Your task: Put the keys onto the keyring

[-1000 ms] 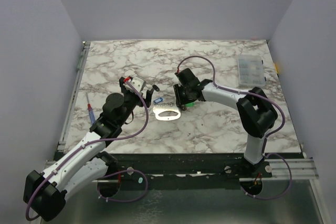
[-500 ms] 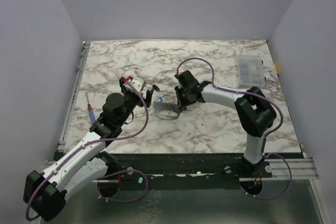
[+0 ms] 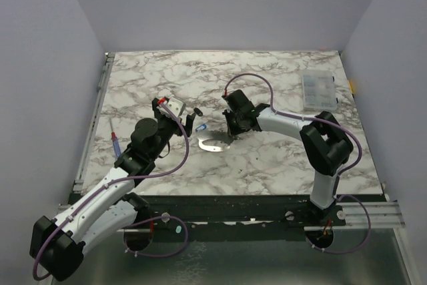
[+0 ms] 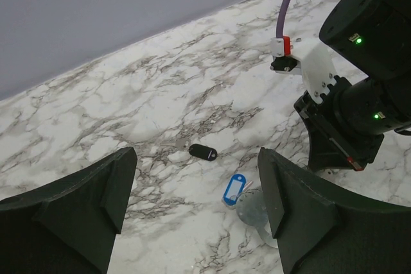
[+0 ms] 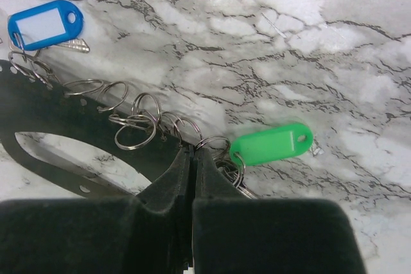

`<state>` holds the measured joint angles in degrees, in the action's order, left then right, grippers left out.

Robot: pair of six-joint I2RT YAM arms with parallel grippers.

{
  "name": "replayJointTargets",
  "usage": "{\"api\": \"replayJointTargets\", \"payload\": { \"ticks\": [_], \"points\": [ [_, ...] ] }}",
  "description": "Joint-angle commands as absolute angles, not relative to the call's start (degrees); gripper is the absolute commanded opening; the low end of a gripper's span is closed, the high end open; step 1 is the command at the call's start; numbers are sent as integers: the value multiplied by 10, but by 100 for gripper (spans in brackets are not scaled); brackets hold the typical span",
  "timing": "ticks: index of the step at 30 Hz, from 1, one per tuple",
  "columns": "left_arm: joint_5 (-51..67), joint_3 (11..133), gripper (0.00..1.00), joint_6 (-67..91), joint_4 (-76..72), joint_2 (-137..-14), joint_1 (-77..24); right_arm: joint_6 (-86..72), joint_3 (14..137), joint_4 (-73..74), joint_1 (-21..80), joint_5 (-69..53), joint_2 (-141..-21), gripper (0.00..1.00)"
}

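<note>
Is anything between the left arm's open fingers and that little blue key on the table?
Nothing visible does. The blue key lies on the table ahead of the left fingers; a black cylinder lies just beyond.

Your right gripper (image 3: 230, 127) sits low — keyring (image 3: 213, 143) gripped in its fingers, blue key (image 3: 201, 127) between it and the left gripper (image 3: 192, 119).

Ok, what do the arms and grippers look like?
Left arm and right arm: white shells, black joints, a purple cable along each. Left gripper and right gripper: black fingers. Right wrist shows a red connector and green lights.
</note>
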<state>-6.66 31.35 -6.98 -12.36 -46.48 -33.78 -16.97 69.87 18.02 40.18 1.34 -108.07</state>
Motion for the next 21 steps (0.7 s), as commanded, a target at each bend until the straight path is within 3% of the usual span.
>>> {"api": "replayJointTargets", "payload": {
  "ticks": [1, 21],
  "points": [
    [-53, 309, 83, -77, -128, -464, -339, -144, 679, 178, 404, 46, -1042, 1],
    [-40, 307, 84, -73, -134, -445, -340, -64, 588, 38, 405, 4, -874, 1]
  ]
}}
